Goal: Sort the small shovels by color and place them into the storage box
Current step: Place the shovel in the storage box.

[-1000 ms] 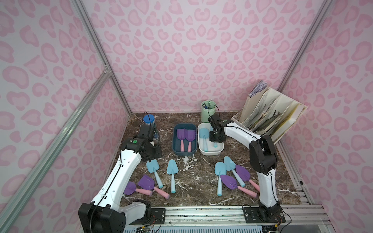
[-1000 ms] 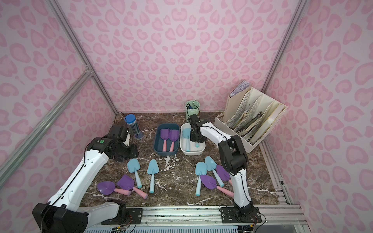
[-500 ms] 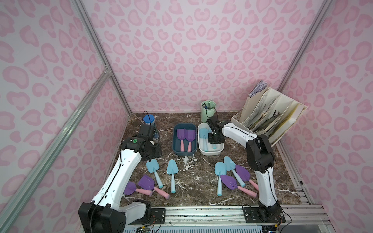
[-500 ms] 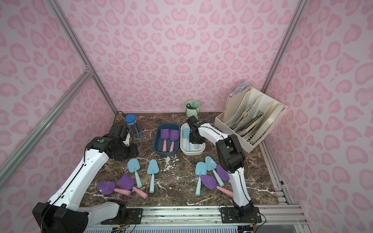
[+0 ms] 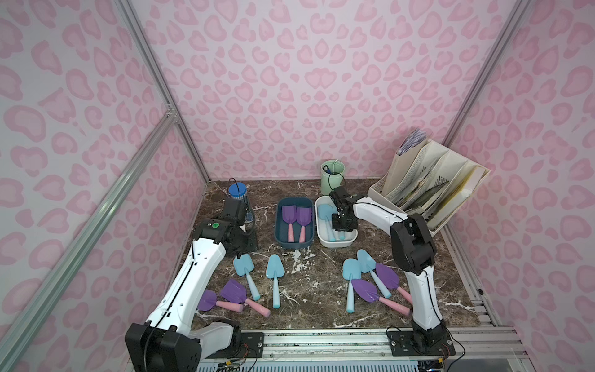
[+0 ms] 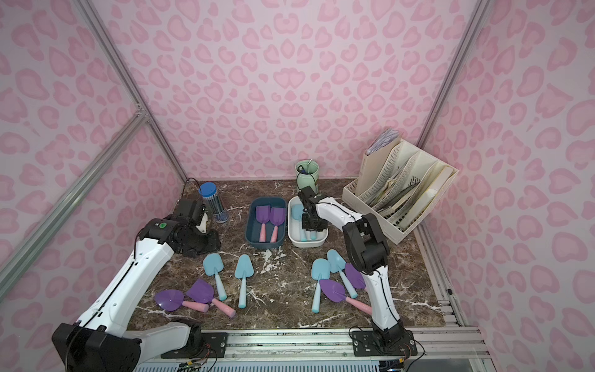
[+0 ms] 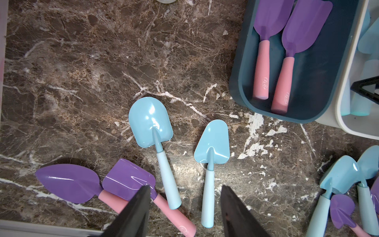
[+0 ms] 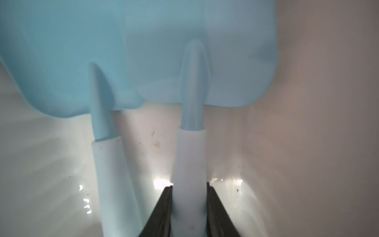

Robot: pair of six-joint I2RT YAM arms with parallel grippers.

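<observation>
The right gripper (image 8: 188, 185) pinches a light blue shovel (image 8: 189, 151) by its handle inside the white box (image 5: 336, 243) (just right of centre in both top views); the left gripper (image 7: 185, 187) hangs parted, empty, above the marble table (image 7: 82, 82)

The right gripper (image 8: 188, 185), clamped on a light blue shovel (image 8: 189, 156) by its handle, has sunk lower into the white box (image 5: 336, 243), toward its near end, while the arm's elbow (image 5: 412, 238) has shifted slightly left.
</observation>
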